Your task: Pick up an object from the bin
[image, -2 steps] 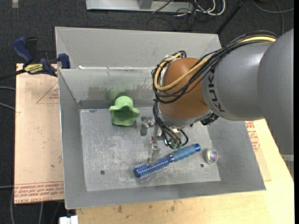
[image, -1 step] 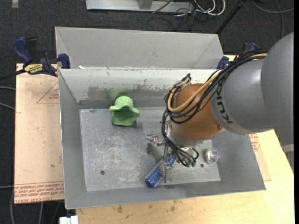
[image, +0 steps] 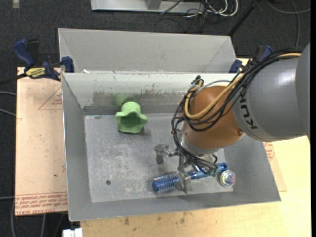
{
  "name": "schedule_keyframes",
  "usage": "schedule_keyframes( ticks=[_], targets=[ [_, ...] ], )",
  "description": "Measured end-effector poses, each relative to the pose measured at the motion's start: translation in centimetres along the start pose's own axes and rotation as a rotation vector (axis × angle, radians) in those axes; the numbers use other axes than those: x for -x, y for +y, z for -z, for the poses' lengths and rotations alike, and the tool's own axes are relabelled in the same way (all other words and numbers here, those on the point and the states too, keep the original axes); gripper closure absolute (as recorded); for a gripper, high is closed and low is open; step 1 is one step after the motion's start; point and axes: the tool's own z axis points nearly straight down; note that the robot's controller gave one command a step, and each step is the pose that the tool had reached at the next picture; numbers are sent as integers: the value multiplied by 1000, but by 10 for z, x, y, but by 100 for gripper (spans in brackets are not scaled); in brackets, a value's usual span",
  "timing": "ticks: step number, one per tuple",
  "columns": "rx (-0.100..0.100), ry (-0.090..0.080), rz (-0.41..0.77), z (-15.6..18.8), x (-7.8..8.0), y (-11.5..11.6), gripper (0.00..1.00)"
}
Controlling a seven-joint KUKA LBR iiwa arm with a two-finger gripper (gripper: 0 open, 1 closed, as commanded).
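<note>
Hanging over which piece, would you say? (Mira)

The jaws are sitting low at the front right of the bin (image: 106, 147), right at the right-hand end of a blue bristled hair roller (image: 165, 182) that is lying flat on the floor, close to the front wall. Whether they are released or clenched I cannot tell, because the orange wrist cover (image: 212, 117) and its cables are crowding them. (Tom)

How is it going to handle? (Mira)

I am guessing light and springy, a hollow barrel with bristles offering some bite. It is probably wanting to roll, so I am thinking across the barrel's middle, not at the tip. (Tom)

And the room? (Mira)

A blue tube with a shiny round cap (image: 223, 177) is lying just to the right of the jaws, so that side is looking tight, and the front wall is rising nearby. The grey metal floor is lying bare and scuffed to the left. A green plastic cup-shaped piece (image: 131, 116) is resting well apart at the back. (Tom)
</note>
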Motion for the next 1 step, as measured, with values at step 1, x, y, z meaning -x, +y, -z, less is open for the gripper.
schedule_keyframes(
  ticks=[1],
  targets=[
    [1, 2, 44, -1, -6, 4, 0]
  ],
)
